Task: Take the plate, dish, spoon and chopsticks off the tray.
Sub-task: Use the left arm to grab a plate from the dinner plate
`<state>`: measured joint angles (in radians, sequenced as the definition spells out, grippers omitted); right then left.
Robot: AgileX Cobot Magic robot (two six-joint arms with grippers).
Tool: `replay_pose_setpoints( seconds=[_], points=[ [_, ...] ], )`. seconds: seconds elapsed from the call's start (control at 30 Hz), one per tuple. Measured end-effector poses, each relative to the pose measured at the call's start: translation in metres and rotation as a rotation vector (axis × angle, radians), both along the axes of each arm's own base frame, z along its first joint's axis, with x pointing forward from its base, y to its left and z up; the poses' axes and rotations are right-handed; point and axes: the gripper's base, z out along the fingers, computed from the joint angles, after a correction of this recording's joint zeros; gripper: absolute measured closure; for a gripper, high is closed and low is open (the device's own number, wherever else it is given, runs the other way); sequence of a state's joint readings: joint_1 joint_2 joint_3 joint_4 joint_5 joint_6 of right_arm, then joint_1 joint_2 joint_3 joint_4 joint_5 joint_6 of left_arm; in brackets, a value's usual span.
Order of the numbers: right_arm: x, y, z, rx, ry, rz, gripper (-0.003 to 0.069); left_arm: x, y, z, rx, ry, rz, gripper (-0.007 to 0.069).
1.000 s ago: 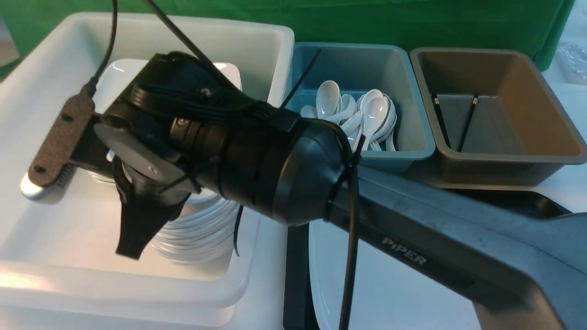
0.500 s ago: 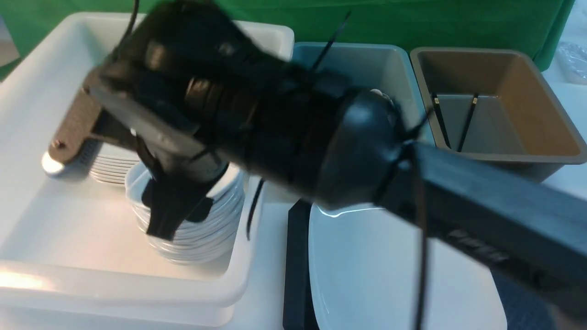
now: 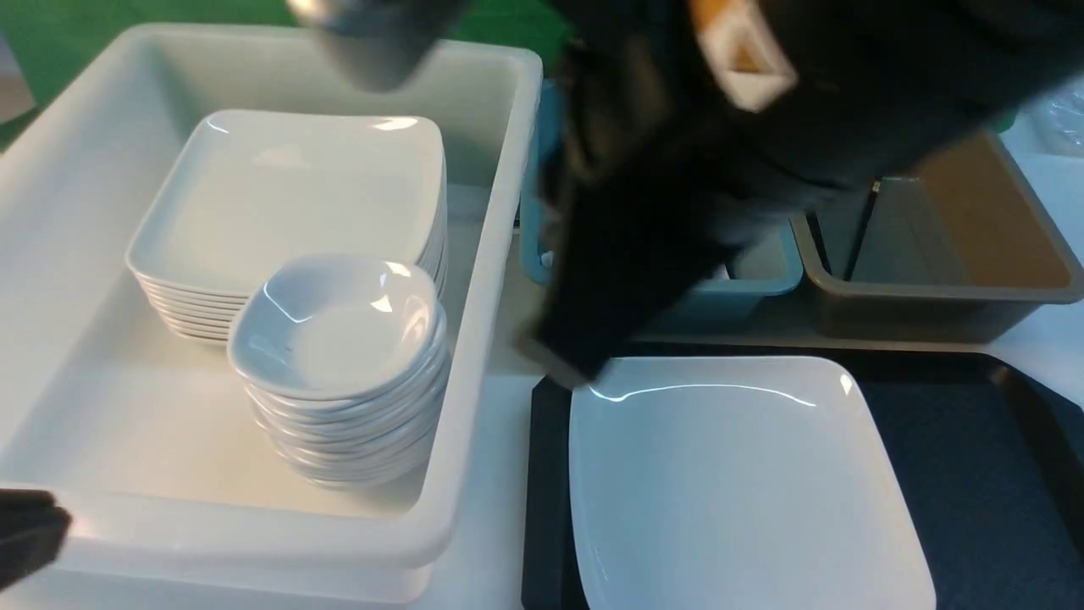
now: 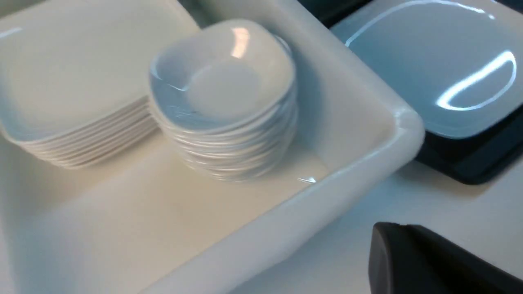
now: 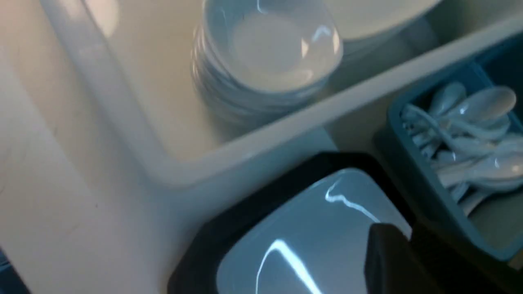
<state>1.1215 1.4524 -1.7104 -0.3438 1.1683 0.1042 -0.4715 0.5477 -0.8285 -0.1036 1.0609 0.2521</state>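
1 large white square plate (image 3: 745, 483) is counted on 1 black rectangular plastic tray (image 3: 957, 440). Cut off at frame edge, the left gripper (image 3: 25, 529) is pressed together. The right gripper (image 3: 576, 347) is blurred, so its state can't be told.

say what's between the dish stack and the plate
The white tub's wall, then a strip of bare table and the tray's rim; the front view shows it.

The right arm (image 3: 720, 127) blurs across the front view's upper right, hiding most of the teal bin (image 3: 754, 296); the brown bin (image 3: 974, 254) is partly covered. The plate (image 3: 737, 483) and tray (image 3: 948, 440) run off the bottom edge.
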Motion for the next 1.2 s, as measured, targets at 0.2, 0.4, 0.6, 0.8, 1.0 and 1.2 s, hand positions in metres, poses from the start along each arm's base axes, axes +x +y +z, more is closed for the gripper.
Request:
replay_pose_setpoints(
  seconds=[0.2,0.4,0.6,0.8,1.0,1.2],
  points=[
    [-0.033,-0.068,-0.034,-0.012,0.082,-0.103,0.0565,0.049,-0.043,-0.015,-0.04,0.132,-0.147,0.0606],
    [-0.063,-0.129,-0.068,0.04,0.137,-0.209,0.0565,0.099,-0.098,-0.048,0.08,0.217,-0.324,0.0605],
    [-0.086,-0.176,-0.084,0.168,0.15,-0.286,0.0565,0.108,-0.168,-0.081,0.313,0.213,-0.601,0.0605],
    [-0.1,-0.205,-0.082,0.29,0.129,-0.296,0.0557,0.119,-0.213,-0.116,0.51,0.186,-0.795,0.0565],
    [-0.106,-0.219,-0.081,0.343,0.109,-0.287,0.0547,0.131,-0.228,-0.149,0.633,0.19,-0.924,0.0357],
    [-0.106,-0.219,-0.081,0.328,0.097,-0.265,0.054,0.137,-0.236,-0.163,0.655,0.128,-0.978,0.0203]
  ],
)
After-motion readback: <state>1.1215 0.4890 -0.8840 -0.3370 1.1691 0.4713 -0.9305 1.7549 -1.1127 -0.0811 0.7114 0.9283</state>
